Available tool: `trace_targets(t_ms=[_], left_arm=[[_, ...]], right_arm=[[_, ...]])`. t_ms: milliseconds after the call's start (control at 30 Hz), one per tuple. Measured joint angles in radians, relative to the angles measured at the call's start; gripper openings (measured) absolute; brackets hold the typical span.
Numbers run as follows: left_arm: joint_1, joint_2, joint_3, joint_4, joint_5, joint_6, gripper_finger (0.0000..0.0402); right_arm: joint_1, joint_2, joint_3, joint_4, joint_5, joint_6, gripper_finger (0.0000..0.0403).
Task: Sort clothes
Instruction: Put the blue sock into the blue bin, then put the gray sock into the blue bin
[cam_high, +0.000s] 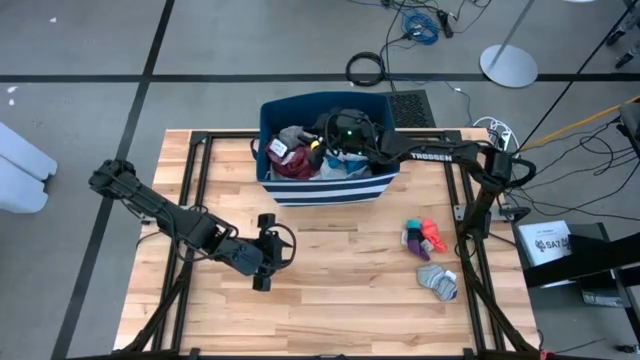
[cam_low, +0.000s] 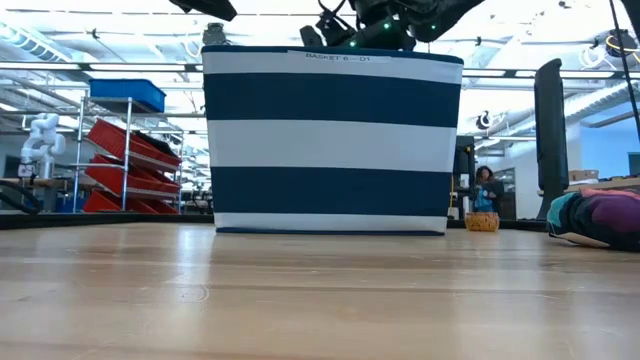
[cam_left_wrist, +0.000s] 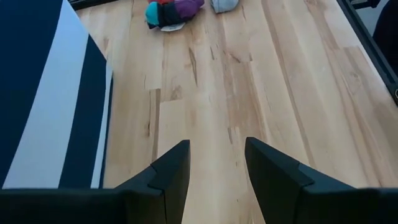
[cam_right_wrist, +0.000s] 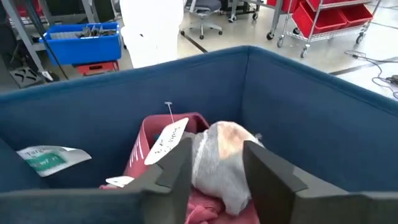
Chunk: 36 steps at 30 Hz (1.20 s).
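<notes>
The clothes lie in two places. Several fill the navy, white-striped bin (cam_high: 330, 190) at the table's far middle, among them a maroon piece (cam_right_wrist: 146, 149) bearing a white tag and a grey-white piece (cam_right_wrist: 217, 146). My right gripper (cam_right_wrist: 217, 165) reaches into the bin (cam_right_wrist: 280, 106) from the right, open, a finger on either side of the grey-white piece. A purple, orange and teal bundle (cam_high: 425, 238) and a grey bundle (cam_high: 438, 282) lie on the tabletop at the right. My left gripper (cam_high: 283, 250) hovers open over bare wood at the near left. My right gripper has the grey-white piece (cam_right_wrist: 214, 180) between its open fingers, above the maroon one in the bin. Whether either finger touches the cloth cannot be told. The fingers come in nearly level from the table's right side.
The bin (cam_low: 330, 140) stands upright on the table, its wall close beside my left gripper (cam_left_wrist: 216, 155) in the left wrist view. A black frame rail (cam_high: 470, 215) runs along the table's right side. Bare wood stretches between the bin and the near edge.
</notes>
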<state>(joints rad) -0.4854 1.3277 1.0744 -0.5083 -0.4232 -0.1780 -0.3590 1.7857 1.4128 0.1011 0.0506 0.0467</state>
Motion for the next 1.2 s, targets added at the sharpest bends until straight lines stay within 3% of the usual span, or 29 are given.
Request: trace_targets(t_ms=[233,500,700,867,1033,1200], left_arm=[[-0.008,0.0,0.0,-0.002,0.0,-0.002,0.0164],[-0.008,0.0,0.0,-0.005,-0.001,-0.001,0.0164],[-0.008,0.0,0.0,0.002,0.0,-0.027,0.0164],[-0.008,0.0,0.0,0.001,0.0,-0.07,0.0164],[-0.008,0.0,0.0,0.001,0.0,-0.071,0.0164],[-0.006,0.0,0.0,0.002,0.001,-0.071,0.0164]], right_arm=[[-0.009,-0.071,-0.002,-0.025,0.003,-0.071,0.018],[-0.009,-0.293,0.0,-0.178,0.004,-0.092,0.0179],[0.008,-0.455,0.0,-0.472,-0.001,-0.003,0.0177],[0.037,-0.57,0.0,-0.815,-0.004,0.087,0.0177],[0.11,-0.644,0.0,-1.145,-0.006,0.223,0.0177],[0.23,-0.676,-0.01,-1.328,0.001,0.418,0.0177]])
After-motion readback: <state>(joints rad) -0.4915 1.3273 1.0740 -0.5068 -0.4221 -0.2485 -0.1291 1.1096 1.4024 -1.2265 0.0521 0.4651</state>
